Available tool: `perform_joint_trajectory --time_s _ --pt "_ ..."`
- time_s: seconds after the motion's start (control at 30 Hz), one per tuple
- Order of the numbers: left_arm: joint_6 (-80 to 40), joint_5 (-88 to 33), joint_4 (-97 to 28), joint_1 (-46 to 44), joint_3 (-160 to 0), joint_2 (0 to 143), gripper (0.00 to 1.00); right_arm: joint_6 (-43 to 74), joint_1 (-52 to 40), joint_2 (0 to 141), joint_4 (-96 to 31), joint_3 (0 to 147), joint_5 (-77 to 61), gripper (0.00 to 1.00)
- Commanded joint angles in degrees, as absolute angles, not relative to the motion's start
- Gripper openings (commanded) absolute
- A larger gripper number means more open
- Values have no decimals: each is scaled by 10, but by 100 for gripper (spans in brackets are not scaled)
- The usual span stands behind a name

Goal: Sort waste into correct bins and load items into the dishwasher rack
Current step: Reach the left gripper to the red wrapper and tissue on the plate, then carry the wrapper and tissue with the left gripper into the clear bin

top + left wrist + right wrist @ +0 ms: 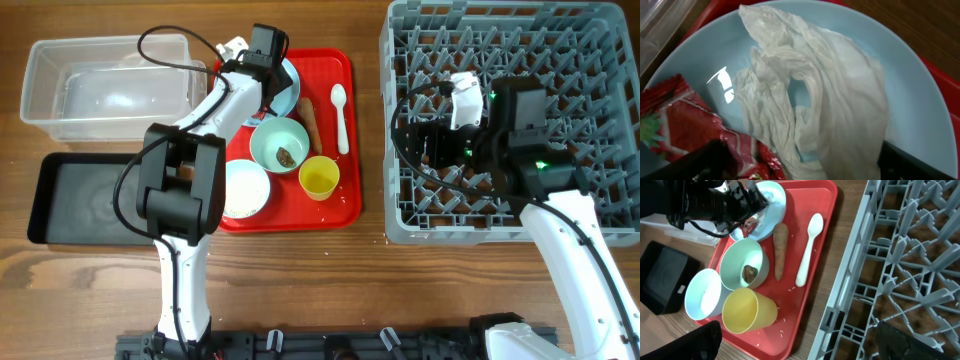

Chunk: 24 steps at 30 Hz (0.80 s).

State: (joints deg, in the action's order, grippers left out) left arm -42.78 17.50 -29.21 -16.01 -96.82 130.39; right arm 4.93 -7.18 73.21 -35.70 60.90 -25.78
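Observation:
My left gripper (805, 169) is open and low over the pale blue plate (920, 115). Its fingers straddle the crumpled white tissue (810, 95) and the red snack wrapper (685, 120) lying on the plate. Overhead it sits at the plate (290, 88) on the red tray's back. My right gripper (800, 345) is open and empty over the left edge of the grey dishwasher rack (900, 255). On the tray I see the brown sausage stick (779, 247), white spoon (809, 245), a mint bowl (735, 260) holding a dark scrap (750, 272), a second bowl (702, 295) and the yellow cup (747, 311).
The clear tub (110, 85) stands at the back left and the black tray (85, 200) in front of it. The flat red tray (345, 200) lies between them and the rack (500, 40). Rice-like crumbs (782, 320) are scattered on the red tray.

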Motion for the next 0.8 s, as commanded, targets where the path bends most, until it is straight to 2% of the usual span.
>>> perform_joint_trajectory --time_s 0.0,0.03,0.23,0.43,0.6,0.77 --pt "-439 157 -293 -159 -973 1337 17 64 -72 737 -353 614 -271 100" --pt "-439 157 -296 -159 -973 1337 4 64 -72 737 -353 614 -270 100" --pt "-345 105 -328 -156 -981 1296 4 64 -72 737 -352 614 -271 100" --pt "-319 103 -409 -132 -1035 1154 4 64 -72 737 -352 614 -271 100" --pt "-319 105 -440 -69 -1035 1051 4 77 -72 737 -352 614 -271 100" --pt "-319 105 -448 27 -1033 1056 4 77 -72 737 -352 614 -271 100"
